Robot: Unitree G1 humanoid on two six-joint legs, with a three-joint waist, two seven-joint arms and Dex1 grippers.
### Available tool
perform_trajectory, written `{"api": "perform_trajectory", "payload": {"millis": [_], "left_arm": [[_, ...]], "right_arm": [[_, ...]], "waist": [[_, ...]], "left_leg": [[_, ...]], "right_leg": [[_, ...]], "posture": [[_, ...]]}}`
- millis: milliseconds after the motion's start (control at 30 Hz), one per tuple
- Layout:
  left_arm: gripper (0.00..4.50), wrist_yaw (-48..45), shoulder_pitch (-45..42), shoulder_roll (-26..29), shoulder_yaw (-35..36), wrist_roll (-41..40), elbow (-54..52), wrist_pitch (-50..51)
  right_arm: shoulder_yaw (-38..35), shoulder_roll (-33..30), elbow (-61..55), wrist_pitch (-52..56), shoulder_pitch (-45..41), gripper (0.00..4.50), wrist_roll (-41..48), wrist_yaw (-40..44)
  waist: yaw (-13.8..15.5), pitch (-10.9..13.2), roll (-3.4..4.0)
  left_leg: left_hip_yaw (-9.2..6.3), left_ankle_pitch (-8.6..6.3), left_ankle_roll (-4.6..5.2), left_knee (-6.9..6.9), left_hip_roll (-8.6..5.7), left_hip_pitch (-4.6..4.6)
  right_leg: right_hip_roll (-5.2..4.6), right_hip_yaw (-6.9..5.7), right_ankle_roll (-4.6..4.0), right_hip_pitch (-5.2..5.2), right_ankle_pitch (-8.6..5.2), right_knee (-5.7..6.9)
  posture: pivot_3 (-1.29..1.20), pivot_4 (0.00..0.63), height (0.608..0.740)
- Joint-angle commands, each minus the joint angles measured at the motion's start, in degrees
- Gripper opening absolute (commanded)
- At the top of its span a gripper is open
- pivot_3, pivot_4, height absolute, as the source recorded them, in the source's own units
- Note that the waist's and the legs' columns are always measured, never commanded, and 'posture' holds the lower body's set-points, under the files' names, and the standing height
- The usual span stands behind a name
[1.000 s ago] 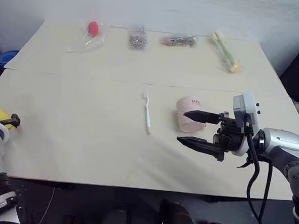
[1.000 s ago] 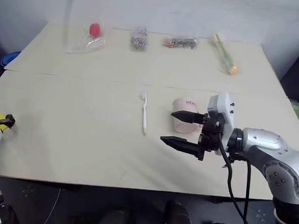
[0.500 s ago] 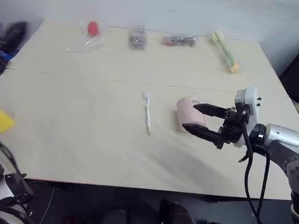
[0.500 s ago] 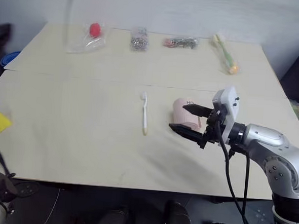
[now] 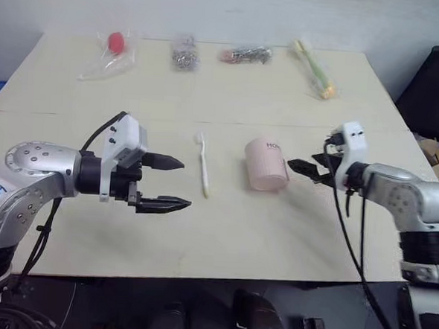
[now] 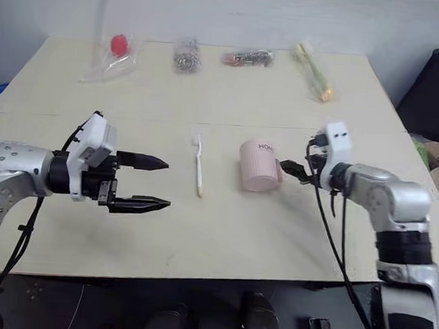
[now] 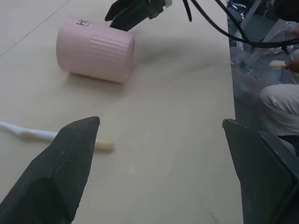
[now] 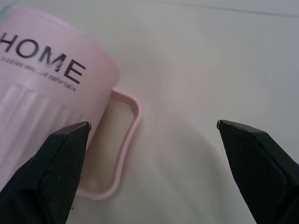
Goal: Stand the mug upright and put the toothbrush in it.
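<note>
A: Where is the pale pink cylindrical mug [image 5: 266, 165]?
B: On its side, mid pale wooden table [image 5: 222, 239]. The slim white-and-yellow toothbrush [image 5: 202, 172] lies flat at its 9 o'clock.

A: And each gripper?
B: Right gripper [image 5: 303, 168], jaws apart, at the mug's 3 o'clock by the handle. Left gripper [image 5: 172, 182], jaws apart, at the toothbrush's 8 o'clock, holding nothing.
</note>
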Motion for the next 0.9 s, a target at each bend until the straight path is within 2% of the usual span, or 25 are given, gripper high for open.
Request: {"api": "perform_trajectory", "payload": {"millis": [33, 67, 100, 133, 267, 500, 633, 733, 900], "left_arm": [[4.47, -0.6, -1.5, -0.1, 0.3, 1.3, 0.6, -2.1], [4.47, -0.5, -1.6, -0.3, 0.4, 1.4, 0.7, -2.3], [4.5, -0.3, -1.6, -0.4, 0.5, 1.5, 0.9, -2.4], [4.5, -0.2, -1.5, -0.5, 0.6, 1.7, 1.0, -2.7], [4.5, 0.4, -1.2, -0.9, 0.9, 2.4, 1.1, -3.2], [4.5, 1.1, 0.6, -0.9, 2.3, 2.0, 0.9, -2.6], [4.5, 1.9, 1.7, -0.9, 4.1, 0.8, 1.2, -1.7], [4.5, 2.8, 3.0, -0.9, 6.7, -0.2, 2.0, -0.5], [4.5, 3.5, 4.2, -1.0, 7.9, -1.1, 1.4, 0.8]], "right_arm": [[2.5, 1.3, 2.2, -0.9, -2.8, 4.5, -3.6, 2.2], [3.1, 1.9, 2.8, -0.8, -3.4, 4.5, -4.2, 2.7], [3.6, 2.4, 3.1, -0.5, -3.8, 4.11, -4.7, 3.1], [4.6, 2.6, 2.9, -0.4, -3.9, 3.91, -5.3, 4.0], [8.2, 2.4, 0.1, -0.1, -3.4, 2.51, -7.4, 8.5], [5.3, 4.6, -2.6, 0.5, -3.3, 0.02, -7.2, 9.1], [2.4, 6.7, -6.4, -1.0, -1.8, 0.02, -6.1, 9.2], [-1.9, 13.5, -9.1, -10.9, 1.6, 0.02, -8.9, 0.9], [-1.2, 22.0, -10.4, -32.8, 8.3, 0.02, -17.9, -7.6]], "waist": [[0.2, 0.0, 0.01], [0.3, 0.0, 0.01], [0.4, 0.0, 0.01], [0.5, 0.0, 0.01], [0.7, 0.0, 0.01], [0.7, 0.0, 0.02], [0.7, 0.0, 0.02], [0.7, 0.0, 0.03], [0.7, 0.0, 0.06]], "left_leg": [[-0.01, 0.0, 0.0, 0.01, 0.0, -0.1], [-0.04, 0.0, 0.0, 0.04, -0.01, -0.17], [-0.04, 0.0, 0.01, 0.04, -0.02, -0.2], [-0.04, 0.01, 0.01, 0.05, -0.02, -0.2], [-0.14, 0.01, 0.02, 0.13, -0.02, -0.28], [-0.15, 0.01, 0.02, 0.13, -0.01, -0.28], [-0.21, 0.01, 0.01, 0.14, 0.0, -0.27], [-0.2, 0.01, 0.01, 0.13, 0.0, -0.28], [-0.18, 0.02, 0.0, 0.14, -0.07, -0.36]], "right_leg": [[-0.01, -0.01, 0.0, -0.09, 0.0, 0.01], [-0.02, -0.03, 0.0, -0.13, 0.0, 0.01], [-0.02, -0.03, 0.0, -0.15, 0.0, 0.02], [-0.02, -0.03, 0.01, -0.15, 0.0, 0.03], [-0.03, -0.1, 0.01, -0.16, 0.01, 0.04], [-0.03, -0.1, 0.01, -0.17, 0.01, 0.07], [-0.02, -0.08, 0.01, -0.18, 0.01, 0.1], [-0.02, -0.08, 0.01, -0.21, 0.01, 0.13], [-0.05, -0.01, 0.01, -0.36, 0.0, 0.21]], "posture": [[0.0, 0.15, 0.74], [0.0, 0.15, 0.74], [0.0, 0.15, 0.74], [0.0, 0.15, 0.74], [0.0, 0.15, 0.74], [0.0, 0.15, 0.74], [0.0, 0.15, 0.74], [0.0, 0.15, 0.74], [0.0, 0.15, 0.74]]}}
